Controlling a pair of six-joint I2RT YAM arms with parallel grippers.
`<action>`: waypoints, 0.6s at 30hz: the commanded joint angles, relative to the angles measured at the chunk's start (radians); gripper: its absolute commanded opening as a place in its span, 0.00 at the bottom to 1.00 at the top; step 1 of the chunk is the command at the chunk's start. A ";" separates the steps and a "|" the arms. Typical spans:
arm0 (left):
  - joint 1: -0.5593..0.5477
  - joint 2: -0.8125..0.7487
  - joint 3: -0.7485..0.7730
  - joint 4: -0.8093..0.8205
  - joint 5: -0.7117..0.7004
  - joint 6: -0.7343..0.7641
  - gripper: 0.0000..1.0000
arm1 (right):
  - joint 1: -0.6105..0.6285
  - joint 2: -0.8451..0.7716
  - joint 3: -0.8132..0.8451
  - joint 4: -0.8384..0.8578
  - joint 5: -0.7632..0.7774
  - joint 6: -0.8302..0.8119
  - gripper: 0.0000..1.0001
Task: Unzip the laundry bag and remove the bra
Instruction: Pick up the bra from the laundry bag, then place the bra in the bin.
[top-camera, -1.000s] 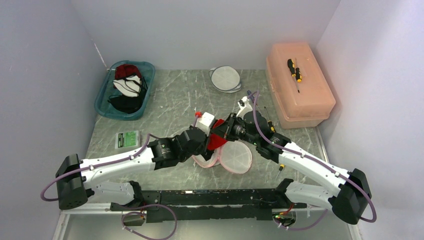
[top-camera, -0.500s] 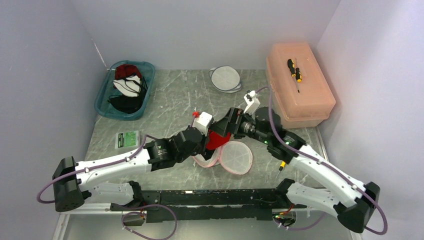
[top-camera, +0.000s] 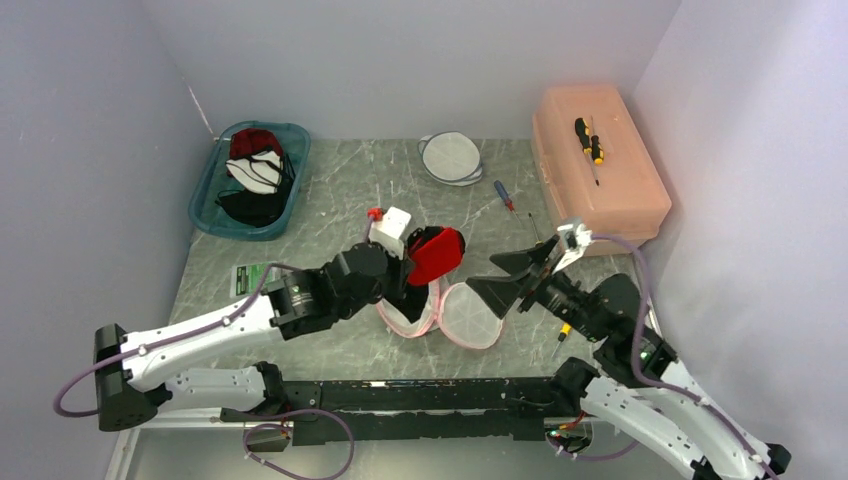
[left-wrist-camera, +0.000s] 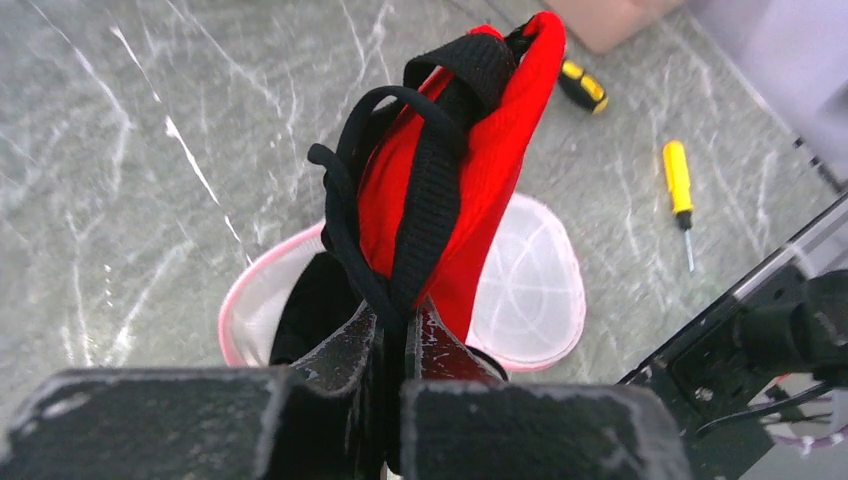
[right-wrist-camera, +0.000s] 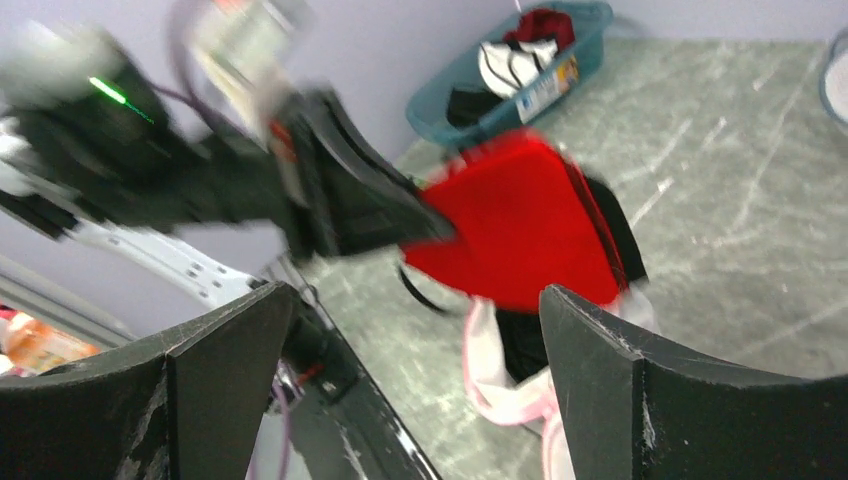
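Note:
The red bra with black straps hangs above the table, its lower part still in the laundry bag, a white mesh pouch with pink trim lying open below it. My left gripper is shut on the bra's black strap; in the left wrist view the strap runs down between the fingers of the left gripper, with the bra over the laundry bag. My right gripper stands wide open and empty to the right of the bag. The right wrist view is blurred and shows the bra beyond the right gripper.
A teal bin of garments sits at the back left. A second round mesh bag lies at the back. A pink toolbox stands at the right with a screwdriver on top. Loose screwdrivers and a green card lie on the table.
My right gripper opened, let go and pulled back to the right. My left gripper shut on the bra's strap and lifted the bra higher.

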 joint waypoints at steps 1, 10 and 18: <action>0.001 -0.053 0.182 -0.103 -0.112 0.055 0.03 | 0.002 -0.056 -0.141 0.093 0.021 -0.056 0.98; 0.509 0.001 0.392 -0.198 0.185 0.070 0.03 | 0.001 -0.065 -0.346 0.285 -0.069 0.025 0.97; 1.142 0.168 0.398 -0.054 0.639 -0.277 0.03 | 0.002 0.060 -0.377 0.294 -0.172 0.068 0.97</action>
